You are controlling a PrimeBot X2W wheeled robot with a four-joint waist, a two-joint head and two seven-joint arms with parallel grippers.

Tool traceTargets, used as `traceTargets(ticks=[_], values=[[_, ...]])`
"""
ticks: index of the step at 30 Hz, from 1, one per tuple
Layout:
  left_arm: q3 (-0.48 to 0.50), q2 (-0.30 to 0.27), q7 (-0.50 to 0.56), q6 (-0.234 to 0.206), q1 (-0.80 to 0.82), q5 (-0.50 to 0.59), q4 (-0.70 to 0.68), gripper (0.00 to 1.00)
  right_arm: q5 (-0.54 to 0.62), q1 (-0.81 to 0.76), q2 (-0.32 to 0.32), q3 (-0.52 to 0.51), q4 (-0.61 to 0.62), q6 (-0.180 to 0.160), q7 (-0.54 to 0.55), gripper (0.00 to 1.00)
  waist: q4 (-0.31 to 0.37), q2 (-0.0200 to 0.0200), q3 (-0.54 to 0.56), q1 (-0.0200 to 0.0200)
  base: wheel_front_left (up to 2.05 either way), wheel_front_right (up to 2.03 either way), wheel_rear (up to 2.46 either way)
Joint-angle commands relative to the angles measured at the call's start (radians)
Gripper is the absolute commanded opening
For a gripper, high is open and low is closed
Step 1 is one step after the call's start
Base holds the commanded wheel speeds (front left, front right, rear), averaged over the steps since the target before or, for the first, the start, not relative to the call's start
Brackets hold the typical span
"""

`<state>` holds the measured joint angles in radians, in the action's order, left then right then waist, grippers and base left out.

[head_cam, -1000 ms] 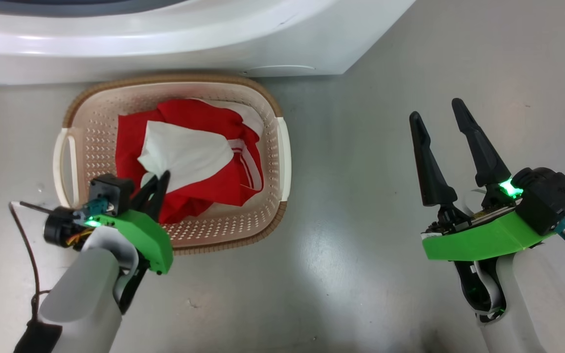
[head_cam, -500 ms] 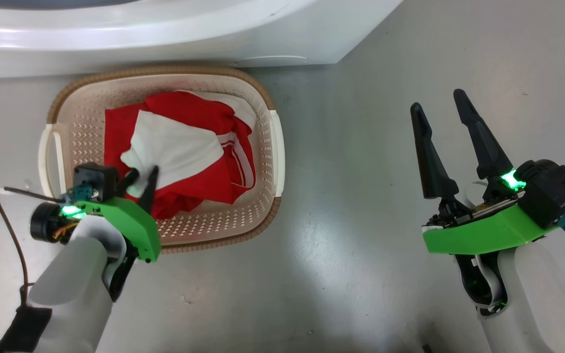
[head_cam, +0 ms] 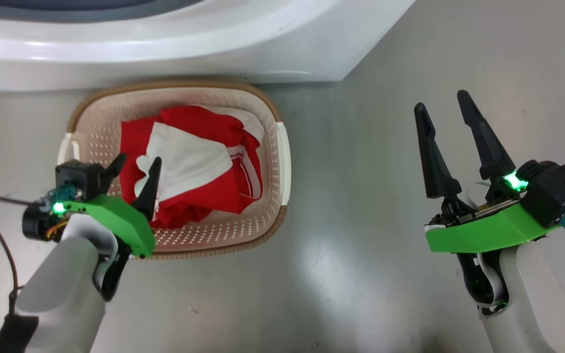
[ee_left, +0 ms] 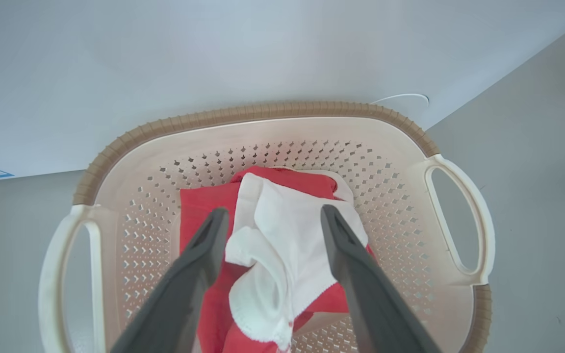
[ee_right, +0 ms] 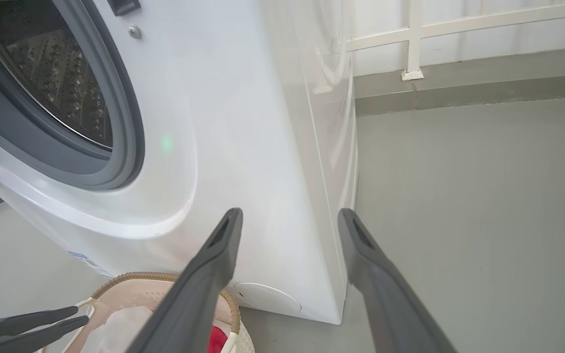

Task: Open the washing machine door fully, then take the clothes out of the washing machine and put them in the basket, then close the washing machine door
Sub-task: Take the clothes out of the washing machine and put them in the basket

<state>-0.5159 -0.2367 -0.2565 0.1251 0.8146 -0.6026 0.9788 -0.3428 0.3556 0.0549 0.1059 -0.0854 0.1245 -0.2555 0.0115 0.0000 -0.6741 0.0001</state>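
At the left, the left claw (head_cam: pixel 138 165) hangs over the near left corner of the basket (head_cam: pixel 285 162), its two dark fingers spread apart and nothing pinched between them. In the left wrist view this claw (ee_left: pixel 273 215) points down into the basket (ee_left: pixel 263 109), a white fold of the clothes (ee_left: pixel 282 230) lying below the gap between the fingers; whether the tips touch the fabric cannot be told. The clothes (head_cam: pixel 189 162), red with white panels and stripes, lie bunched inside the basket, a little toward its right side. The basket stands on the grey floor (head_cam: pixel 361 206), its far rim just beside the foot of the washing machine (head_cam: pixel 165 44). The right wrist view shows the washing machine (ee_right: pixel 243 122) with its grey gasket (ee_right: pixel 120 122) and steel drum (ee_right: pixel 52 63) uncovered, and the basket (ee_right: pixel 165 277) near its base. Well apart to the right, the right claw (head_cam: pixel 440 102) hovers above bare floor, fingers parted and empty, pointing toward the machine's right corner.
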Motion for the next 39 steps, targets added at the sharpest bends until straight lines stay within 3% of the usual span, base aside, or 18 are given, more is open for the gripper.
traceTargets(ticks=[1, 12, 24, 39], values=[[0.034, -0.044, -0.005, 0.006, -0.035, 0.016, -0.019, 1.0, -0.003, -0.019, -0.005, 0.017, 0.019, 0.006, -0.006, 1.0, -0.005, 0.0, 0.025, -0.0001, 0.0, 0.0, 0.0], [0.216, -0.038, -0.005, 0.006, -0.155, 0.11, -0.166, 1.0, -0.004, -0.055, -0.005, 0.004, -0.006, 0.006, -0.006, 1.0, -0.019, 0.0, 0.155, -0.0001, 0.0, 0.0, 0.0], [0.451, 0.009, -0.005, 0.006, -0.385, 0.269, -0.446, 1.0, -0.009, -0.145, -0.005, 0.0, -0.04, 0.006, -0.006, 1.0, -0.017, 0.0, 0.349, -0.0001, 0.0, 0.0, 0.0], [0.583, 0.061, -0.005, 0.006, -0.628, 0.361, -0.69, 1.0, -0.015, -0.266, -0.005, -0.033, -0.061, 0.006, -0.006, 1.0, -0.018, 0.0, 0.507, -0.0001, 0.0, 0.0, 0.0]])
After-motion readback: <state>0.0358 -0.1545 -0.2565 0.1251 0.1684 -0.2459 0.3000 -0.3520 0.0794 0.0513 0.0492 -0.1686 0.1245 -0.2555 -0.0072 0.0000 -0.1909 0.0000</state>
